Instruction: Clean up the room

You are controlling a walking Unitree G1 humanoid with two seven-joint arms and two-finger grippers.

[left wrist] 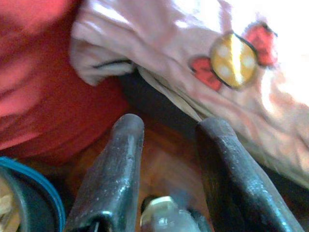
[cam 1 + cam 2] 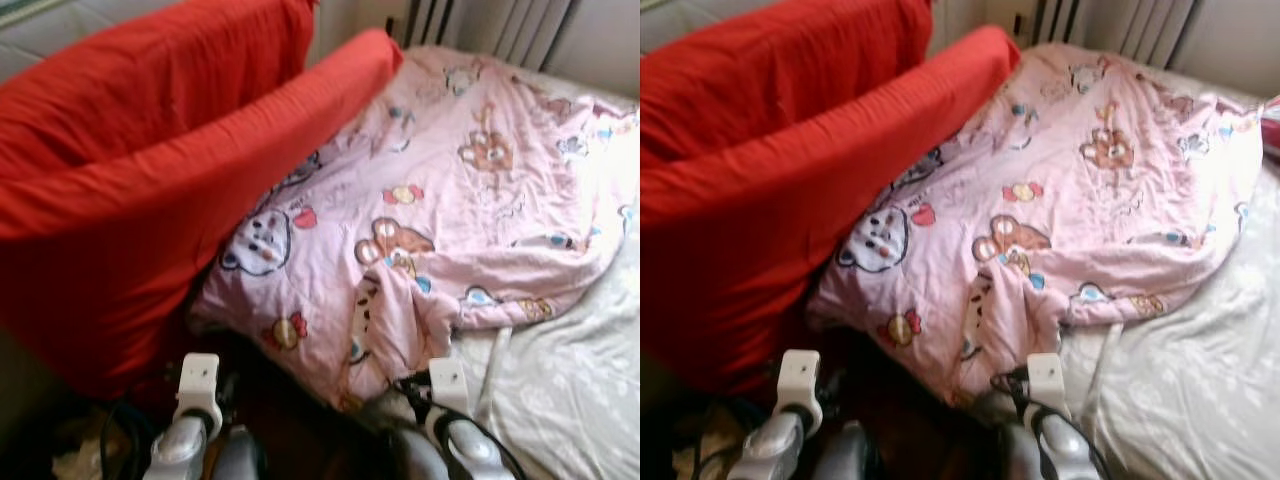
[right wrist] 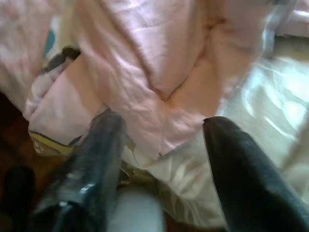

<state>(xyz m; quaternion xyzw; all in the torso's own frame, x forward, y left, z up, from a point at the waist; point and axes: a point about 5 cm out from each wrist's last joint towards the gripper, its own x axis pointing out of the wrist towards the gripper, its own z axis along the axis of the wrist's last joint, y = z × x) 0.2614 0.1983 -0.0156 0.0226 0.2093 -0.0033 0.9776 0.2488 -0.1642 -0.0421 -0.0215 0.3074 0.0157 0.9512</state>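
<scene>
Right wrist view puts our right pincer [image 3: 161, 140] released, its fingers [image 3: 84, 169] spread on either side of the near hem of the pink quilt [image 3: 145, 63], which bunches just ahead of the tips over the pale bedsheet [image 3: 270, 96]. Our left pincer [image 1: 166, 145] is released too, fingers apart and grasping nothing, with the quilt's other near corner hanging just beyond its tips and the red cushion [image 2: 130, 200] close beside it. We judge the step in hand to be taking hold of the quilt so that we can straighten it on the bed. To do it well, we should drive each pincer forward until a full fold sits deep between the fingers, clench on quilt only and not on the bedsheet beneath, then lift both corners evenly so the cloth does not drag against the cushion
</scene>
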